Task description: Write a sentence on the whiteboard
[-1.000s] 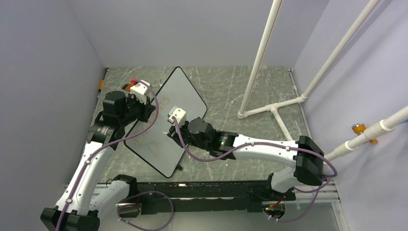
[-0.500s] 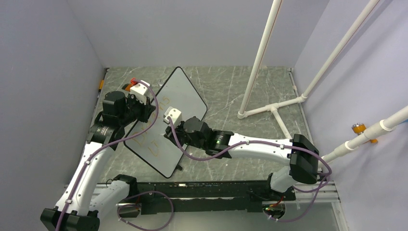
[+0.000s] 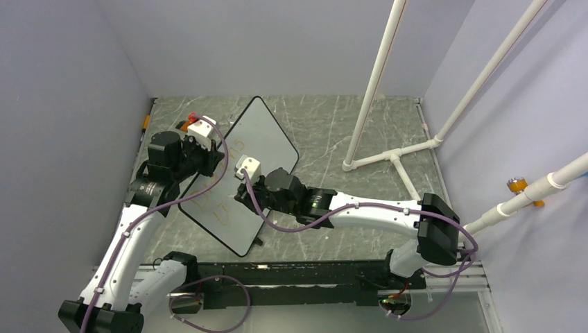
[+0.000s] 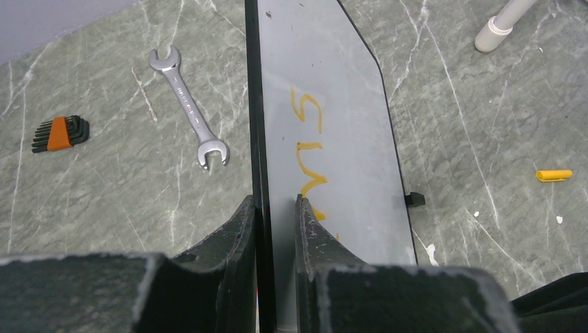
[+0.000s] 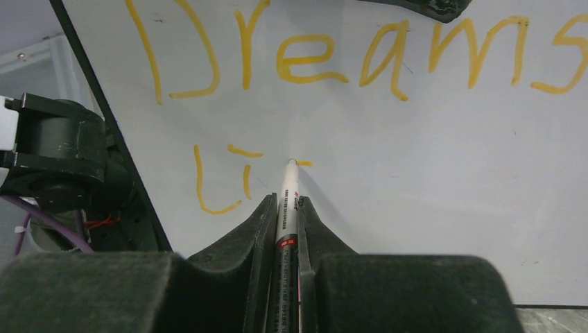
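Whiteboard [image 3: 267,135] stood propped on edge at the left of the grey marbled table [image 3: 333,132], its black rim pinched between the fingers of the left gripper [image 4: 274,205]. The right gripper [image 5: 285,202] squeezed a white marker [image 5: 288,186], whose tip touched the board just right of "Li", under "Dreams" of the sentence [image 5: 312,62].

A robotics lab's test cell, marked by plain lavender walls [image 3: 69,104] boxing in a marbled grey-green tabletop [image 3: 333,132], a white PVC pipe frame [image 3: 395,156], a loose open-ended wrench [image 4: 188,107] and hex key set [image 4: 61,133], and the cabled left arm [image 3: 118,250] and right arm [image 3: 374,211] mounted at its near edge.
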